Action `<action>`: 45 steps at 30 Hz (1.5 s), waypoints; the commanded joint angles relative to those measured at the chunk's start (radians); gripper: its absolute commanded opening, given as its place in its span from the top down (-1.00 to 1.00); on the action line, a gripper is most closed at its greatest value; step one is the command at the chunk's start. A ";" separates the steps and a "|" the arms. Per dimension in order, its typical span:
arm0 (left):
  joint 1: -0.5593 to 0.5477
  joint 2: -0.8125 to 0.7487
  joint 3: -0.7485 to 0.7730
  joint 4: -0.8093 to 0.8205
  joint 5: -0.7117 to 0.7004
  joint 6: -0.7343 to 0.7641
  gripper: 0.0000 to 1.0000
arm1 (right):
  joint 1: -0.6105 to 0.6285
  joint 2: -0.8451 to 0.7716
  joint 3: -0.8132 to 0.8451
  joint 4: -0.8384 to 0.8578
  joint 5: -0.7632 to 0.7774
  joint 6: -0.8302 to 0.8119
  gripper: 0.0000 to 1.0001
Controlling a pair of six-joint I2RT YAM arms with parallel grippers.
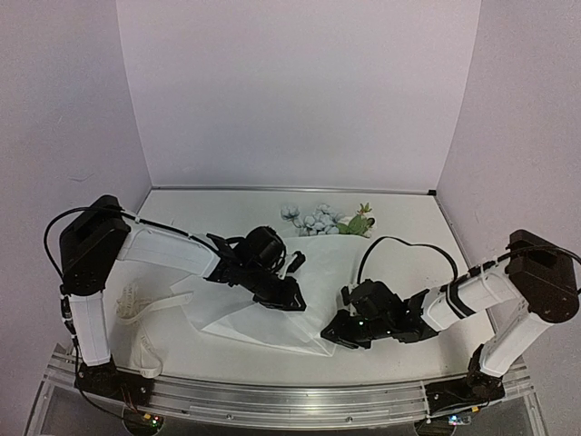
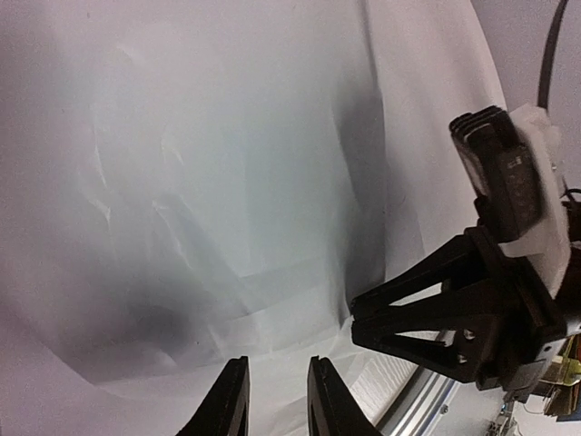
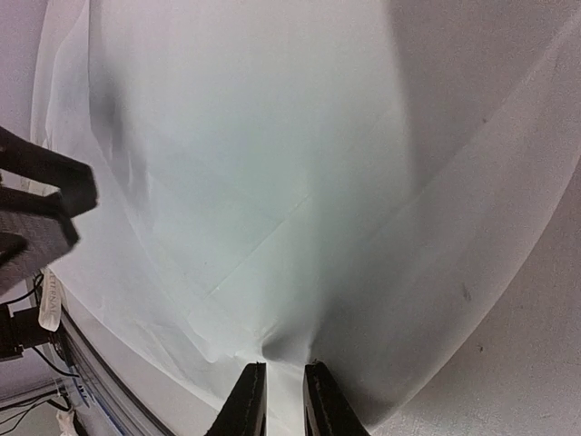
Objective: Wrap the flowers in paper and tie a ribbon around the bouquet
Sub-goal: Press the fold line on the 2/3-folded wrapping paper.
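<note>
Right jaws pinch paper (image 3: 272, 182) corner, left jaws slightly apart, grip unclear. Mid-wrap I reckon; next fold it over flowers (image 1: 316, 219) beyond them.

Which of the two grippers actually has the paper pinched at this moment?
The right gripper: the paper puckers up into a peak caught between its fingertips. The left gripper shows a gap between its fingers, with the sheet lying smooth behind them.

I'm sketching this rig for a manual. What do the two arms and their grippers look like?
The left arm and right arm have white link shells with bulky black joints. A black cable loops off the right one. The left gripper and right gripper have slim black tapered fingers.
</note>
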 commanded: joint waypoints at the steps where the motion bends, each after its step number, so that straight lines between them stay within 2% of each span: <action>1: -0.004 0.052 0.013 0.081 0.028 0.060 0.52 | 0.007 0.024 0.006 -0.035 -0.011 0.007 0.70; 9: -0.003 0.112 -0.031 0.048 -0.030 0.018 0.53 | -0.001 0.005 0.014 -0.037 -0.018 0.022 0.68; 13: -0.003 0.134 -0.035 -0.014 -0.062 0.000 0.53 | -0.039 0.002 0.024 -0.036 -0.074 0.033 0.66; 23: 0.001 0.140 -0.058 -0.046 -0.078 0.000 0.54 | -0.141 -0.009 0.016 -0.035 -0.135 0.032 0.64; 32: 0.004 0.133 -0.068 -0.042 -0.069 0.002 0.58 | -0.259 0.007 0.035 -0.034 -0.183 0.009 0.64; 45: 0.009 0.127 -0.057 -0.056 -0.059 0.021 0.59 | -0.467 0.141 0.167 -0.035 -0.280 0.013 0.65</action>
